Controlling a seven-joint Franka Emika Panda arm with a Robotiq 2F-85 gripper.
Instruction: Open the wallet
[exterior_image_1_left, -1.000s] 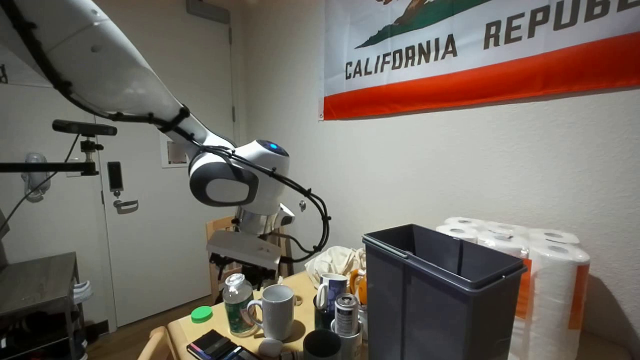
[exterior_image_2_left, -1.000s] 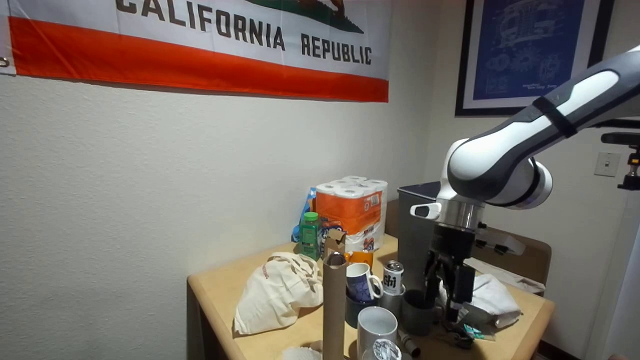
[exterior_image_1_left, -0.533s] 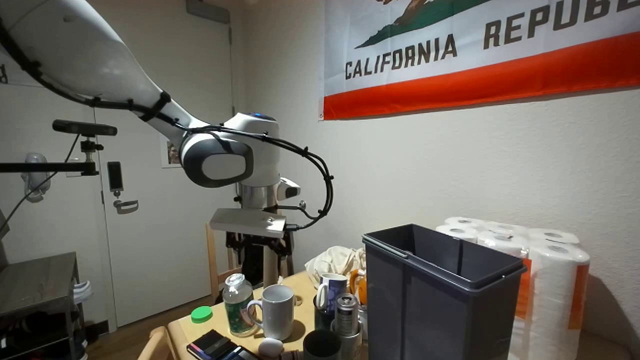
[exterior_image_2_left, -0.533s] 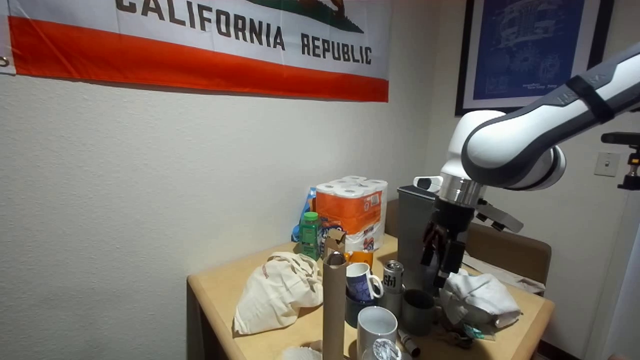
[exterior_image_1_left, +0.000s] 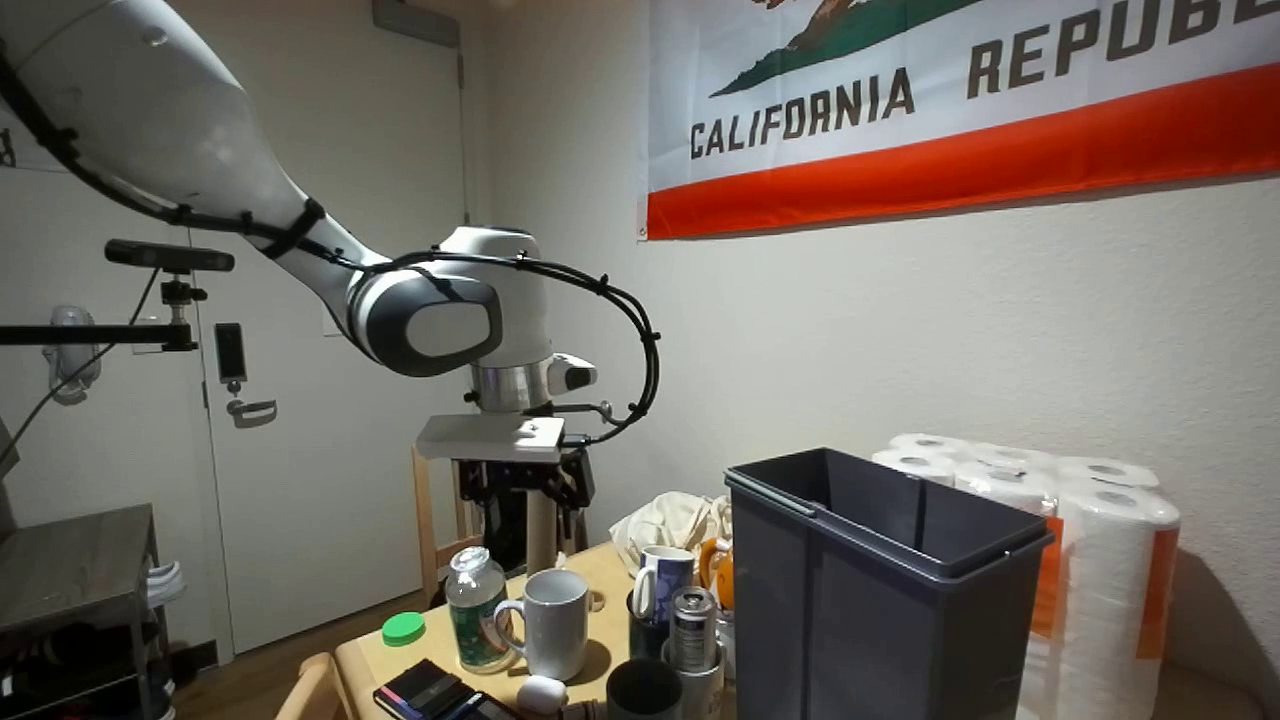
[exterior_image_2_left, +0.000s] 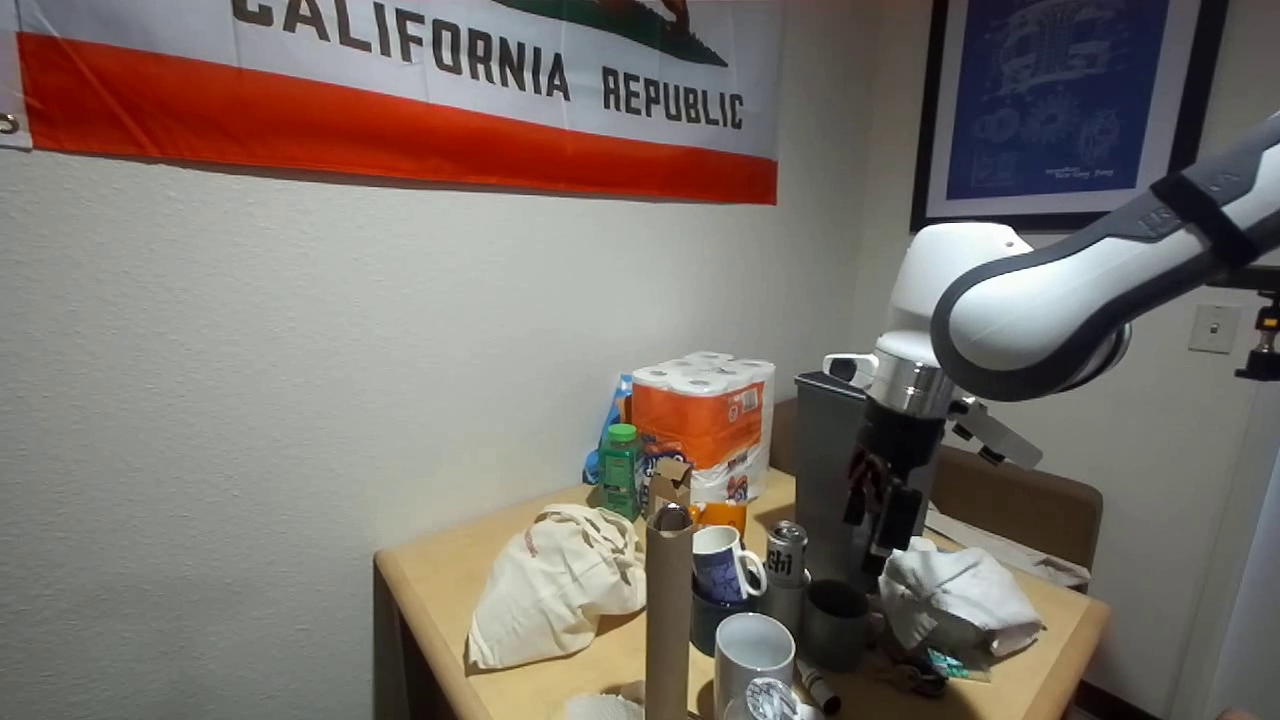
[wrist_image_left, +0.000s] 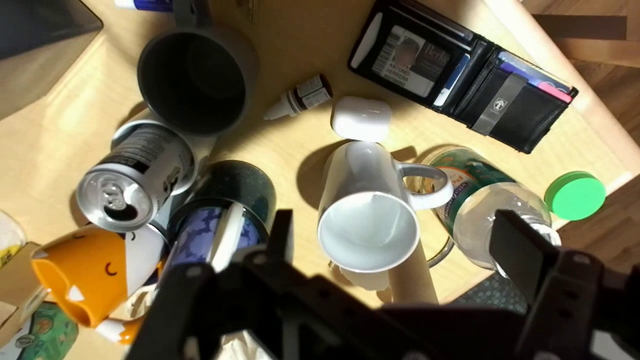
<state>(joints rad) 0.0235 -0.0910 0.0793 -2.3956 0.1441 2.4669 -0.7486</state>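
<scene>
Saw black bifold wallet (wrist_image_left: 467, 77) open by table edge (wrist_image_left: 605, 122). Had gripper (wrist_image_left: 397, 240) spread apart. Judged light, bendy, maybe slick; best pinched at outer flap.

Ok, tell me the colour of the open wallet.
The wallet is black, with a grey strap across one half; best seen in the wrist view.

1. In both exterior views, the arm (exterior_image_1_left: 170, 130) slopes down to a sharply bent wrist (exterior_image_1_left: 450, 320).
2. Beneath the wrist hangs the gripper (wrist_image_left: 398, 240), aloft and pointing downward.
3. In the wrist view, its two black fingers (wrist_image_left: 522, 255) stand wide apart, facing each other.
</scene>
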